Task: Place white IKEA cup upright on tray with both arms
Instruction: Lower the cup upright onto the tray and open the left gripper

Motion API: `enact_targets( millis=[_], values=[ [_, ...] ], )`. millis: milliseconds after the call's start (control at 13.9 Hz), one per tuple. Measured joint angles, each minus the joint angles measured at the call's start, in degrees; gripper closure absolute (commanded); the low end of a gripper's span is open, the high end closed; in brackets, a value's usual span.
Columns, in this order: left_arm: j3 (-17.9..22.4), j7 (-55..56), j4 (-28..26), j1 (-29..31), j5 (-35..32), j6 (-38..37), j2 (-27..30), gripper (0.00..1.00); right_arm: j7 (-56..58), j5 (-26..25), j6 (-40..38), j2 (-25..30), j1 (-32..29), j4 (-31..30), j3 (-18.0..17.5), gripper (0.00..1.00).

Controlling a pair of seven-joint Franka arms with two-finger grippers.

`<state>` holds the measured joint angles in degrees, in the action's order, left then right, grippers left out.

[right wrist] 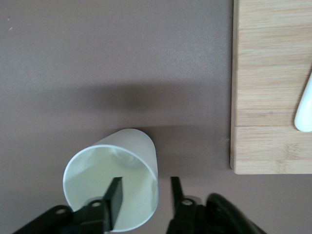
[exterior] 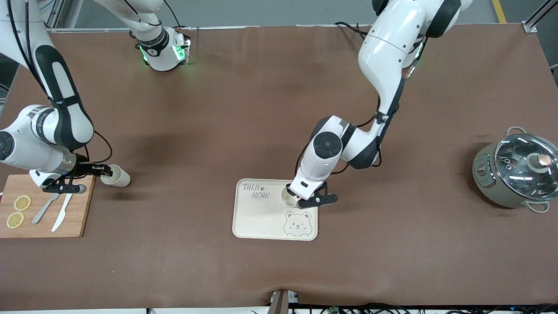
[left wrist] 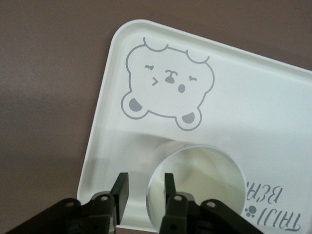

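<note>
Front view: rounded cream tray (glossy)

Both arms wear glossy white shells with black joint bands. The left arm shows a round black cap near its wrist and a thin black cable along it. The right arm has a silver wrist ring, looping black cables, and green lights glowing on its base.
</note>
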<state>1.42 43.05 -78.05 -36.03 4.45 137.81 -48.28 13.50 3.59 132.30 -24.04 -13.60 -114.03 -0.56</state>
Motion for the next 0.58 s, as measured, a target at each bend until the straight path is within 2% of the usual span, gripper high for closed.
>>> enact_targets(
  millis=[72, 289, 577],
  values=[
    [0.1, 0.0, 0.2, 0.0, -0.1, 0.0, 0.0, 0.00, 0.0, 0.0, 0.2, -0.1, 0.0, 0.0, 0.0, 1.00],
    [1.4, 0.0, 1.5, 0.2, -0.1, -1.4, 0.7, 0.00, 0.0, 0.0, 0.4, -0.4, 0.0, 0.0, 0.1, 1.00],
    [5.3, -0.4, 2.4, 1.1, -0.2, -7.8, 5.9, 0.00, 0.3, 0.0, 0.3, -0.3, 0.0, 0.3, 0.1, 1.00]
  ],
)
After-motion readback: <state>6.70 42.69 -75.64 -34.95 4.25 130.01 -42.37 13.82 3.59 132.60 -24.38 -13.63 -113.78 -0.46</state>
